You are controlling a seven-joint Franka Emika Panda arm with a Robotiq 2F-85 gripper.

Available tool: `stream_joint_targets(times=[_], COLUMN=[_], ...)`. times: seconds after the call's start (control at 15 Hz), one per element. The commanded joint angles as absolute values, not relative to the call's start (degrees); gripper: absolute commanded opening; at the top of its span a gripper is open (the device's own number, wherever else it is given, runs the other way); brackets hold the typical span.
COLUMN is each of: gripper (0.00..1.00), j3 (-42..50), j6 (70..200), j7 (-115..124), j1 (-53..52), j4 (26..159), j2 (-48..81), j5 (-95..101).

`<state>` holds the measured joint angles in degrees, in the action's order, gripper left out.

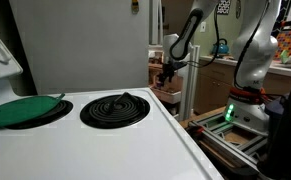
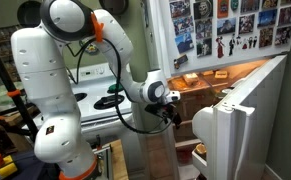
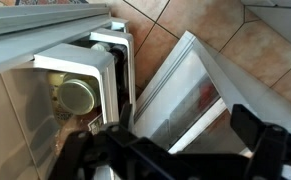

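Past the white electric stove, we see the black robot gripper gaping wide and empty; the open white refrigerator door stands near, at its three o'clock in an exterior view.

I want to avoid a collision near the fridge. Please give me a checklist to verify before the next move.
1. End effector open: ok, jaws stand wide apart.
2. Nothing held: ok, gap is empty.
3. Fridge door open: ok.
4. Jar lid on: ok.
5. End effector past stove edge: ok in an exterior view.
6. End effector clear of fridge door: cannot tell.
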<state>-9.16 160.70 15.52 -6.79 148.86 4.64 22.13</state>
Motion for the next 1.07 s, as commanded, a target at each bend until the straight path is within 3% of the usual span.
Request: stream_joint_targets(times=[0.0,0.53,1.0], gripper=[1.0,1.0,1.0], j3=[-8.98,-7.45,-8.37], j6=[159.95,157.31,159.13], j7=[17.39,36.85,39.13], j1=[-7.16,-10.22,-9.8], j4=[147.77,143.84,144.01], j2=[5.76,9.02,9.38], j5=[23.22,32.55,33.81])
